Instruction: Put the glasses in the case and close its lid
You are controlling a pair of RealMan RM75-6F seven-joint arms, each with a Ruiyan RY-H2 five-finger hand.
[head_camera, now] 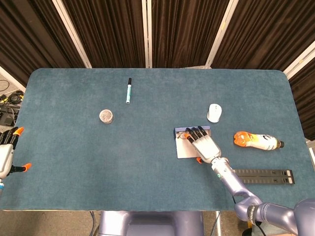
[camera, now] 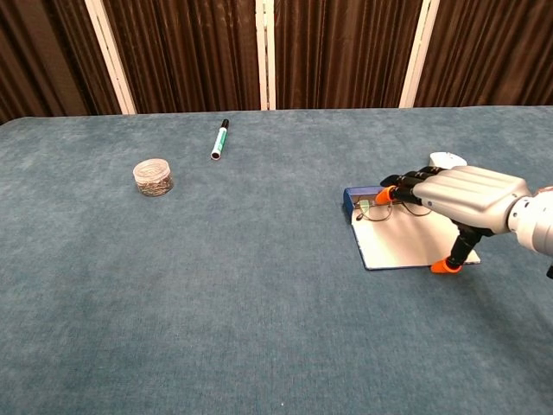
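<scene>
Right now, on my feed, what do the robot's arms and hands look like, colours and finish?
The right hand has a silver-grey metallic back, black fingers and orange fingertips, on a glossy lavender-grey arm with a small green mark by the wrist. The left hand shows only at the frame edge: pale body, black fingers, orange tips.
</scene>
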